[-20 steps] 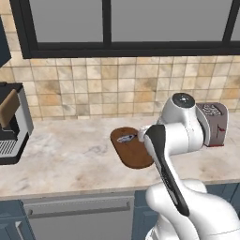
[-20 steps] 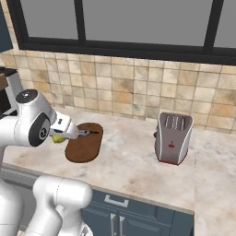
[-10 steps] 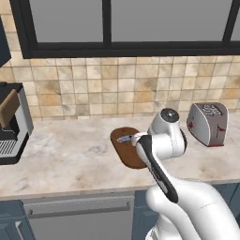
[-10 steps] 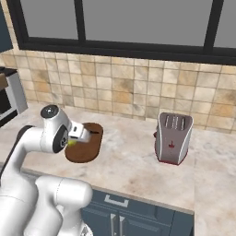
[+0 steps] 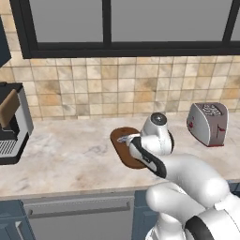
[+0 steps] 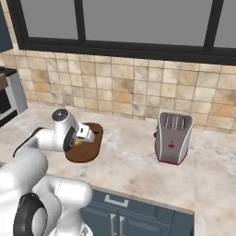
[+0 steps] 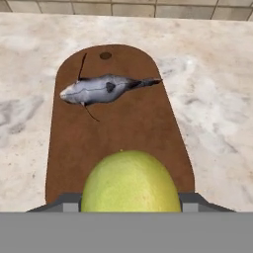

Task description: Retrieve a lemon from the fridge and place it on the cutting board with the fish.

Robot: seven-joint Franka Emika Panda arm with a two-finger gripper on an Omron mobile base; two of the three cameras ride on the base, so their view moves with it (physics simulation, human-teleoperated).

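While our gripper [image 6: 82, 138] clasps the lemon [image 7: 130, 182] above the cutting board [image 7: 123, 128], we see the fish [image 7: 101, 89] ahead and a toaster [image 6: 173, 138] well aside.

- Lemon [image 7: 130, 182]: yellow-green.
- Board [image 7: 123, 133]: dark reddish-brown.
- Fish [image 7: 99, 90]: silvery-grey, dark tail.
- Surface [image 7: 212, 99]: beige marble with grey veins.
- Toaster [image 6: 173, 138]: grey, dark red trim.
- Wall tiles [image 5: 117, 89]: mottled tan.
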